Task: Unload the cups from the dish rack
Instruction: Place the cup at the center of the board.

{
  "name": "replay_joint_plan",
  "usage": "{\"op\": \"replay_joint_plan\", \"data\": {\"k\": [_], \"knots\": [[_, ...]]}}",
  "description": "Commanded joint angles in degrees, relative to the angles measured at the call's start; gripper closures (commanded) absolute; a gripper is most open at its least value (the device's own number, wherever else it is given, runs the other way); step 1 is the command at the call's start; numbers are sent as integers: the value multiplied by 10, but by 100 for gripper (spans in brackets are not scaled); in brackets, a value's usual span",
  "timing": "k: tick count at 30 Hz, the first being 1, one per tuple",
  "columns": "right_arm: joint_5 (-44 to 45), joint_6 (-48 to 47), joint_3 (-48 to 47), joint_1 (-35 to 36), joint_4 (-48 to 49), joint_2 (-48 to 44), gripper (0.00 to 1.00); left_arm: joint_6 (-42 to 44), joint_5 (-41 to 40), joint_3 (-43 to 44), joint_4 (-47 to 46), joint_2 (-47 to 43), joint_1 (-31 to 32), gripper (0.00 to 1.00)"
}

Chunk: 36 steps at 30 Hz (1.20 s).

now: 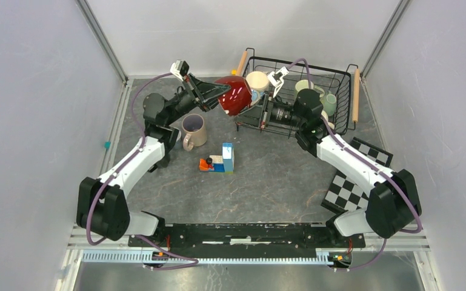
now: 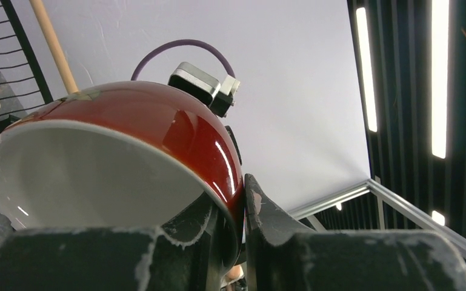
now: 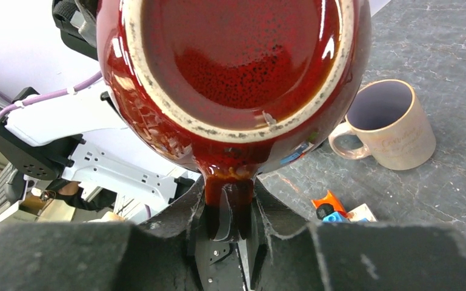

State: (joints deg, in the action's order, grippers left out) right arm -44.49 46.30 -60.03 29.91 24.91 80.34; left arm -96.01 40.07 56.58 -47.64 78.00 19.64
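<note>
A dark red mug hangs in the air between both grippers, just left of the black wire dish rack. My left gripper is shut on its rim, one finger inside and one outside; the left wrist view shows the mug pinched there. My right gripper is shut on the mug's handle, with the mug's underside facing the right wrist camera. A cream cup and two pale green cups sit in the rack. A beige mug stands on the table.
A blue-and-orange toy block cluster lies mid-table, in front of the beige mug. Checkerboard cards lie at the right. The rack's wooden rod handles stick out at its sides. Grey walls enclose the table.
</note>
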Motion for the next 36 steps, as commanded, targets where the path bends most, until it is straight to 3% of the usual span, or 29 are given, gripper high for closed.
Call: {"op": "replay_joint_plan", "data": {"k": [1,7,16,22,26,31,32,36], "knots": [[8,-10,1,7,71,-18,66,27,-40,5,2,-38,1,98],[17,-39,-5,6,43,-18,37,44,-57,5,10,-52,2,98],[69,-125,-17,5,-62,-50,16,112,-64,29,99,-85,-1,98],[138,-200,-31,-2,-175,-85,11,229,-68,70,296,-138,-3,98],[176,-232,-46,-4,-236,-95,9,327,-84,107,480,-175,-4,98],[230,-266,-65,-4,-296,-101,6,448,-144,169,732,-221,-4,98],[239,-271,-67,-4,-305,-100,2,465,-161,182,770,-230,-4,98],[256,-278,-73,-4,-320,-94,2,514,-204,205,903,-252,-3,98]]}}
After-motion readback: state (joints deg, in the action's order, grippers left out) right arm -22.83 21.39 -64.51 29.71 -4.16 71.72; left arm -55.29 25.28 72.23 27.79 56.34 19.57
